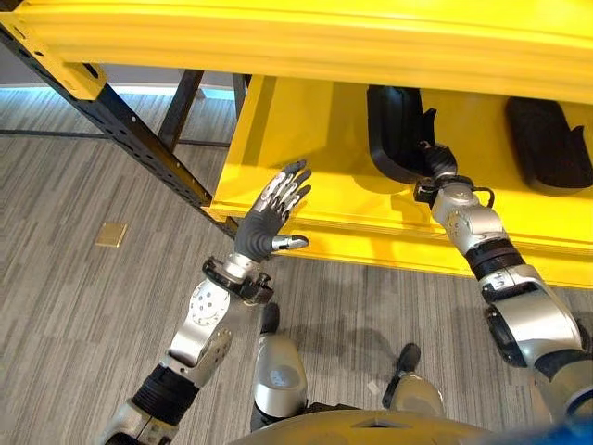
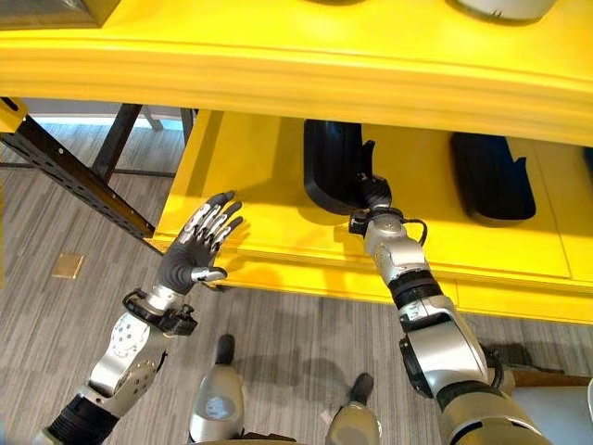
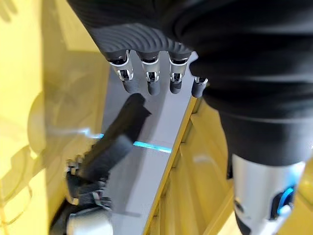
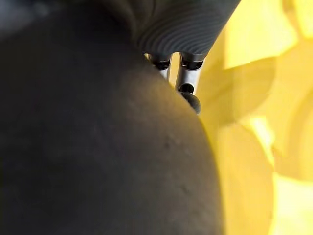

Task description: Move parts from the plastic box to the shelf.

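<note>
A black moulded part (image 1: 394,130) is held tilted in my right hand, just above the lower level of the yellow shelf (image 1: 306,139). My right hand (image 1: 431,159) reaches in under the upper beam, its fingers curled on the part's near edge. Close up in the right wrist view, the part (image 4: 98,147) lies against the palm with the fingers (image 4: 188,81) running past it. Another black part (image 1: 547,139) lies further right on the same level. My left hand (image 1: 264,227) hovers open, fingers spread, in front of the shelf's front lip, holding nothing; its fingers (image 3: 149,83) point toward the shelf.
The yellow upper beam (image 1: 324,37) hangs low over the lower level. A black steel rack post (image 1: 120,130) slants at the left. A small tan plate (image 1: 111,234) lies on the grey carpet. Something white (image 2: 491,7) sits on the upper level.
</note>
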### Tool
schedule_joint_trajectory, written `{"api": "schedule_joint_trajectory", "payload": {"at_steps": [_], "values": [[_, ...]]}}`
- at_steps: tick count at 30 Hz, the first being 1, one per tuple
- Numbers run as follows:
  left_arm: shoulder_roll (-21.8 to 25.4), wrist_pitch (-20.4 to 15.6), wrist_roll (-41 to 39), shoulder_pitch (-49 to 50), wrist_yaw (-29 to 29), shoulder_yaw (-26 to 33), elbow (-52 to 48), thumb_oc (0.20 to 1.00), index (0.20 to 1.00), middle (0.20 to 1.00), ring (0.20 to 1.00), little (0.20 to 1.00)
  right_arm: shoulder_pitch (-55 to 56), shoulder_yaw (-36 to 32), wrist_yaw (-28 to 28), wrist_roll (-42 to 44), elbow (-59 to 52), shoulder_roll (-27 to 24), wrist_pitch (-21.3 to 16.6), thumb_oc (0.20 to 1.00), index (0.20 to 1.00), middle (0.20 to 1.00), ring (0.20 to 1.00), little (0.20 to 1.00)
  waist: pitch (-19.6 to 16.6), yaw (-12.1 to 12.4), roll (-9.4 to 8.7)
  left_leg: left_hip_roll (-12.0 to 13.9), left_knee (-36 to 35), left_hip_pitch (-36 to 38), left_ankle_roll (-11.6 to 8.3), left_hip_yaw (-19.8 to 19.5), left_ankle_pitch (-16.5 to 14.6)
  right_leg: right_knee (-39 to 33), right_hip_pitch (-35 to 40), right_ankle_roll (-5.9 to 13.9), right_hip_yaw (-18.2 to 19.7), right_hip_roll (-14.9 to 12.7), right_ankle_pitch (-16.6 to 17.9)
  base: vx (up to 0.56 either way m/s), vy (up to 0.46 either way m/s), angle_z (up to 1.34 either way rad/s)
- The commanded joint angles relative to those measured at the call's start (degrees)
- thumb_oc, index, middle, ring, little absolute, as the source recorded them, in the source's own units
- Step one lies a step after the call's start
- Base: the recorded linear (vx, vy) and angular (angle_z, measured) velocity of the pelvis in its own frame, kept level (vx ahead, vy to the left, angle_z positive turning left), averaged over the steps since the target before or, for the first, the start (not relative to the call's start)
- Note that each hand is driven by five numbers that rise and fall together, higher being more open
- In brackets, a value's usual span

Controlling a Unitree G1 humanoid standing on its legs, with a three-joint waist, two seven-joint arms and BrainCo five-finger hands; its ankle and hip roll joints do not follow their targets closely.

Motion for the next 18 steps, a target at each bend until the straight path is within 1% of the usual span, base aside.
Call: {"api": "schedule_joint_trajectory", "payload": {"at_steps": [1,5,7,13,15,18], "values": [[0.86,-3.0,-1.99,-0.08,0.79,0.19,-6.37,1.0,1.0,1.0,1.0,1.0,-6.57,-0.97,-2.56,-3.19,-1.86,-3.05,-3.39,0.2,0.2,0.2,0.2,0.2,-1.02,1.15,-1.14,-0.12,2.01,0.89,3.24,7.24,0.08,9.85,-2.07,-2.79,-3.42,-0.94,-5.64,-0.07,0.004,0.02],[0.79,-2.7,-1.88,-1.35,2.2,0.02,-7.52,1.0,1.0,1.0,1.0,1.0,-8.5,-0.85,-4.5,-4.5,1.02,-3.59,-3.64,0.2,0.2,0.2,0.2,0.2,0.23,1.29,-0.91,-0.08,2.83,-0.54,3.21,6.98,0.21,11.01,-3.56,-2.9,-3.11,-1.07,-5.72,-0.04,0.001,0.0],[0.66,-1.37,-0.87,-2.38,4.87,-0.4,-7.52,1.0,1.0,1.0,1.0,1.0,-10.26,-0.54,-5.9,-6.13,3.55,-4.11,-3.95,0.2,0.2,0.2,0.2,0.2,1.12,1.36,-0.67,-0.13,3.55,-1.54,3.13,6.71,0.23,11.97,-4.64,-2.98,-2.84,-1.12,-5.8,0.0,0.0,0.0],[1.12,-2.59,-1.07,-5.08,5.45,-1.23,-6.63,1.0,1.0,1.0,1.0,1.0,-14.49,2.27,-8.9,-9.77,6.78,-6.06,-3.38,0.2,0.2,0.2,0.2,0.2,3.83,1.49,-0.29,-0.18,5.28,-5.0,3.08,5.94,0.31,14.75,-8.51,-3.12,-2.06,-1.37,-6.06,-0.05,-0.015,0.02],[1.52,-2.97,-0.39,-6.24,6.25,-1.52,-6.6,1.0,1.0,1.0,1.0,1.0,-16.25,3.48,-10.76,-12.09,7.76,-6.64,-3.63,0.2,0.2,0.2,0.2,0.2,4.78,1.44,-0.47,-0.16,5.61,-6.12,3.08,5.83,0.41,15.37,-9.83,-3.21,-1.63,-1.04,-6.14,-0.05,-0.041,0.02],[1.63,-1.96,-0.62,-7.44,6.68,-1.92,-6.71,1.0,1.0,1.0,1.0,1.0,-17.82,4.81,-11.82,-14.72,8.35,-7.07,-3.66,0.2,0.2,0.2,0.2,0.2,5.66,1.57,-0.88,-0.26,5.96,-7.11,3.17,5.66,0.44,16.07,-11.01,-3.44,-1.22,-0.59,-6.38,-0.03,-0.048,-0.02]]}}
